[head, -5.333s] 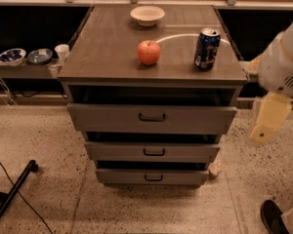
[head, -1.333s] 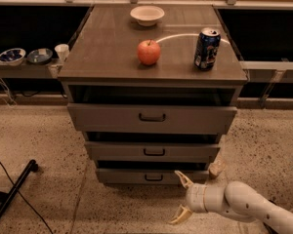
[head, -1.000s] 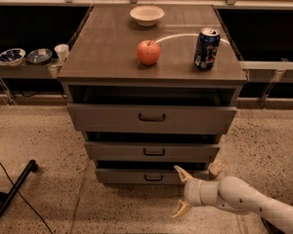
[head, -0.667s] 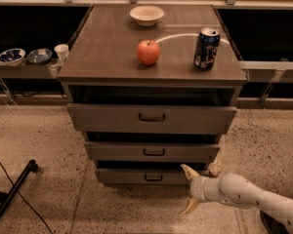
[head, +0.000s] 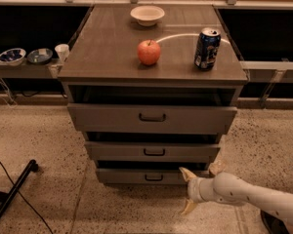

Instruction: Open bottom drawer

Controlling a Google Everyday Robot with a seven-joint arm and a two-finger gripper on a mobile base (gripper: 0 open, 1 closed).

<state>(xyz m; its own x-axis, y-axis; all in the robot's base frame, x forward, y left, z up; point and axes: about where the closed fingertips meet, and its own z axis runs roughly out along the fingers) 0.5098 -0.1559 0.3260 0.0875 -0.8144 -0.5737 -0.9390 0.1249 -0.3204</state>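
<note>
Two pale fingers (head: 186,173) of the gripper (head: 187,191) stand spread wide and grip nothing, low near the floor, with the bottom drawer (head: 122,176) just left of them, its dark handle (head: 154,177) beyond the upper fingertip, which overlaps the front's right end, contact unclear.

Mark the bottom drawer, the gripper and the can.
bottom drawer (head: 124,176): camera view, left part of its grey front.
gripper (head: 184,191): camera view, midway between its open fingertips, low by the floor, at the drawer's right end.
can (head: 207,48): camera view, middle of its blue side.
</note>
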